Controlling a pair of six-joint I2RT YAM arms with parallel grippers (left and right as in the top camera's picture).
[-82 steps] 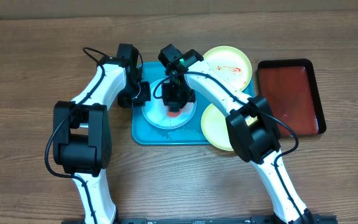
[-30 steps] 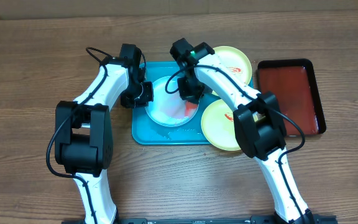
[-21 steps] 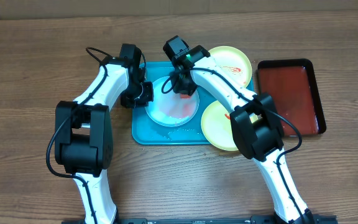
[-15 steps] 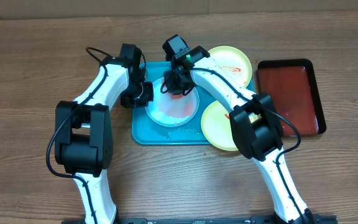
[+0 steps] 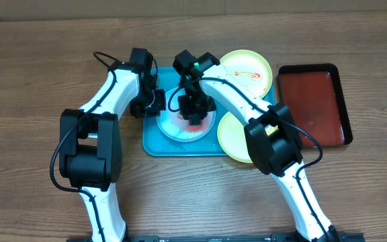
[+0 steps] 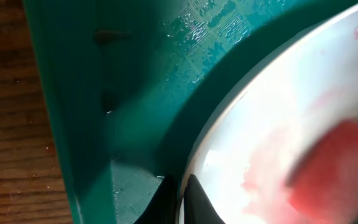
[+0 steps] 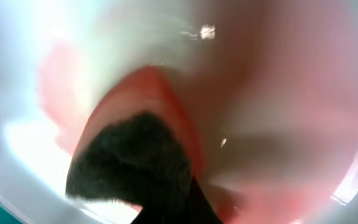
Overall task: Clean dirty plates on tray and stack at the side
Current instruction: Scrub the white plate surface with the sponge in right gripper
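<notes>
The pale blue-white plate (image 5: 172, 128) lies on the turquoise tray (image 5: 154, 144). My left gripper (image 5: 155, 102) is shut on the plate's left rim, seen close in the left wrist view (image 6: 180, 194). My right gripper (image 5: 195, 113) is shut on a red sponge (image 7: 166, 106) with a dark scouring face and presses it on the plate's middle (image 7: 284, 93). Pink smears show on the plate (image 6: 272, 124). One yellow-green plate (image 5: 248, 67) with red sauce lies at the tray's far right. The other yellow-green plate (image 5: 230, 138) lies at the near right, partly under my right arm.
A smaller dark red tray with a black rim (image 5: 312, 104) lies on the wooden table to the right of the plates. The turquoise tray's wet floor and raised rim (image 6: 73, 124) fill the left of the left wrist view.
My right gripper has swept the sponge from the plate's right side to its far edge, then back onto its middle. The left gripper has kept its hold on the rim.
</notes>
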